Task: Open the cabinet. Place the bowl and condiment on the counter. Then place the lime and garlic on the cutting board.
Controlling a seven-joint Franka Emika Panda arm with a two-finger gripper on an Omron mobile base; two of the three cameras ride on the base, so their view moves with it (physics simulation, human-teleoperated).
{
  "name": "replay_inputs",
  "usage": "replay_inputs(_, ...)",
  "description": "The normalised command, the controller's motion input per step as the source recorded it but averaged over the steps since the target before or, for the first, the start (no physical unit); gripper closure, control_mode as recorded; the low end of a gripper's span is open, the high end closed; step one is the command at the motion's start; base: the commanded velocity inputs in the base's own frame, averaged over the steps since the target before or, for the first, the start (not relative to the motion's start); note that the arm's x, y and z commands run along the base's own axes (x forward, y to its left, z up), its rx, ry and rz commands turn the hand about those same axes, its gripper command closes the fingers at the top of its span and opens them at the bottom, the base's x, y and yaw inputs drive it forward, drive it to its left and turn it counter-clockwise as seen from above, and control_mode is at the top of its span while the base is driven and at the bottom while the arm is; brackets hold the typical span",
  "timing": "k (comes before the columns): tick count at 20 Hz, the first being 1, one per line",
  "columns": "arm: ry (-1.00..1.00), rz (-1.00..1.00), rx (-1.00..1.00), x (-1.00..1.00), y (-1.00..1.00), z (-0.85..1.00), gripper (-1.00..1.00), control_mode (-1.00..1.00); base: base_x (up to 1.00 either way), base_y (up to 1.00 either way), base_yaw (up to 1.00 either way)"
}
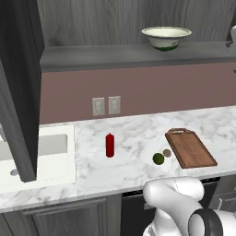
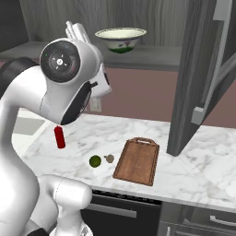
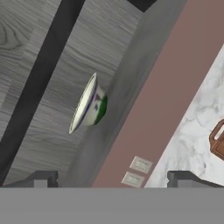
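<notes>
white marble surface (image 1: 133, 161) lay nearest, carrying, left to right, the red condiment bottle (image 1: 109, 145) upright, the lime (image 1: 158, 158) with the garlic (image 1: 167, 152) just beside it, then the cutting board (image 1: 190, 148). above, the bowl (image 1: 166, 38) sat on the open cabinet's shelf (image 1: 115, 56). the pincer (image 3: 112, 180) stood apart, empty, facing the bowl.

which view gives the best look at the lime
The left base view: the lime sits unobstructed on the counter, beside the garlic. The right base view shows it too, equally clear, just past the arm.
</notes>
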Motion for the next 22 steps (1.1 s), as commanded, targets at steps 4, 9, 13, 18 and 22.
replay_inputs(4, 0.00, 0.03, 0.00, 0.26, 0.00, 0.00, -1.00, -1.00, 0.00, 0.00, 0.00)
replay_inputs(9, 0.00, 0.05, 0.00, 0.23, 0.00, 0.00, -1.00, -1.00, 0.00, 0.00, 0.00)
replay_inputs(13, 0.00, 0.05, 0.00, 0.17, 0.00, 0.00, -1.00, -1.00, 0.00, 0.00, 0.00)
replay_inputs(18, 0.00, 0.05, 0.00, 0.20, 0.00, 0.00, -1.00, -1.00, 0.00, 0.00, 0.00)
replay_inputs(22, 0.00, 0.05, 0.00, 0.20, 0.00, 0.00, -1.00, -1.00, 0.00, 0.00, 0.00)
